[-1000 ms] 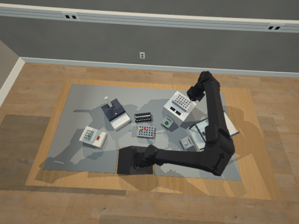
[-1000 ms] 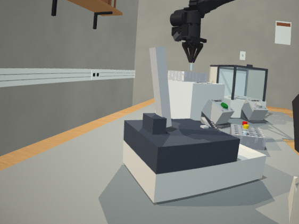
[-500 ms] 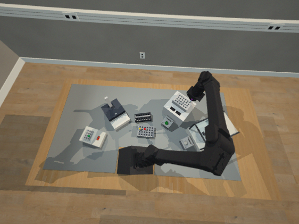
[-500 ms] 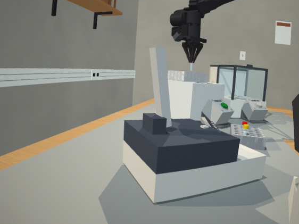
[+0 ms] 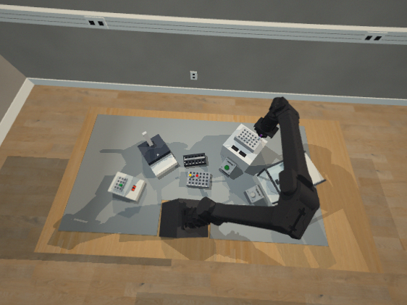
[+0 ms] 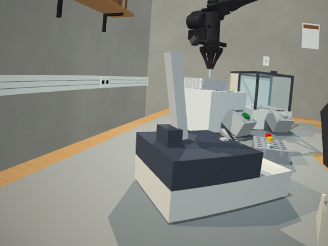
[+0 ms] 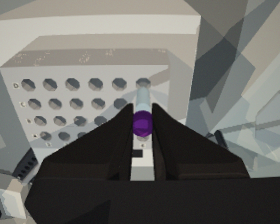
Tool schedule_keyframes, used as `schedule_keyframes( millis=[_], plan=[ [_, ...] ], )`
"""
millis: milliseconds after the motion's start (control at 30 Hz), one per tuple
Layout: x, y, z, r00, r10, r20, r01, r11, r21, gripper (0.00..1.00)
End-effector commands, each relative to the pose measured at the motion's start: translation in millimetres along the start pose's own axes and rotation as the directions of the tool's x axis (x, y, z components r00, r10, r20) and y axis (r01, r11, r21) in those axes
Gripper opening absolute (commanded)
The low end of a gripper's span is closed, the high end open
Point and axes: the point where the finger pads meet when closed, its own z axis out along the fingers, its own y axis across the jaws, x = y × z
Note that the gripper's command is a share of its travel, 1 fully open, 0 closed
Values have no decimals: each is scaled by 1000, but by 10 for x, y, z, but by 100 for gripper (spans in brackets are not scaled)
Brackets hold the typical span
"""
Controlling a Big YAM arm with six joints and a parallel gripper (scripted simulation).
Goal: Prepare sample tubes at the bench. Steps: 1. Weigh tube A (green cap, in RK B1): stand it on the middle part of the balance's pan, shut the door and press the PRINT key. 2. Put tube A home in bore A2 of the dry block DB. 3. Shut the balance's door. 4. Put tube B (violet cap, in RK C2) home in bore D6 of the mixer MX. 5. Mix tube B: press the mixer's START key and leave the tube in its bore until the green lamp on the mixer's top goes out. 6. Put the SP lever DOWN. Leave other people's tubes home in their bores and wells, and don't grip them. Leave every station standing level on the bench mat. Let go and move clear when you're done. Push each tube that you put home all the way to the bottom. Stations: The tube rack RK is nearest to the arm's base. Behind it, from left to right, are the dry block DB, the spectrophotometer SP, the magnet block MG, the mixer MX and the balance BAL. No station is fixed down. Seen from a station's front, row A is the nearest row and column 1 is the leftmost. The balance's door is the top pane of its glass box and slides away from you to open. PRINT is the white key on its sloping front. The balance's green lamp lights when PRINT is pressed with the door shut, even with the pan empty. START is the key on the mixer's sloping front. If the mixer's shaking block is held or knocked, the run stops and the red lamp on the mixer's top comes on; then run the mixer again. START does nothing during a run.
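My gripper (image 7: 142,112) is shut on tube B, the violet-capped tube (image 7: 143,122), and holds it upright. In the wrist view the tube's lower end points at the far right bore of the back row of the mixer's perforated block (image 7: 88,100). From the side, the gripper (image 6: 210,65) hangs above the mixer's block (image 6: 205,83), and the tube's clear lower end (image 6: 210,73) sits at the block's top surface. From above, the gripper (image 5: 261,134) is at the mixer's (image 5: 243,144) far right corner. The mixer's green START key (image 5: 227,167) faces front. The SP lever (image 6: 175,95) stands up.
The glass-box balance (image 6: 264,95) stands right of the mixer, under my forearm (image 5: 290,153). The tube rack (image 5: 198,179) holds red- and yellow-capped tubes. The magnet block (image 5: 195,159), the spectrophotometer (image 5: 157,154) and the dry block (image 5: 126,185) lie to the left.
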Motion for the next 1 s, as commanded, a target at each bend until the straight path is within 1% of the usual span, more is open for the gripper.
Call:
schedule_keyframes(
  millis=[0, 200, 233, 967],
  plan=[
    [-253, 19, -151, 998, 24, 55, -23, 1000, -18, 9],
    [-244, 25, -139, 998, 23, 52, -22, 1000, -17, 9],
    [-133, -13, -114, 999, 16, 33, -15, 1000, -10, 9],
    [-127, -10, -114, 999, 16, 33, -15, 1000, -10, 9]
  ],
)
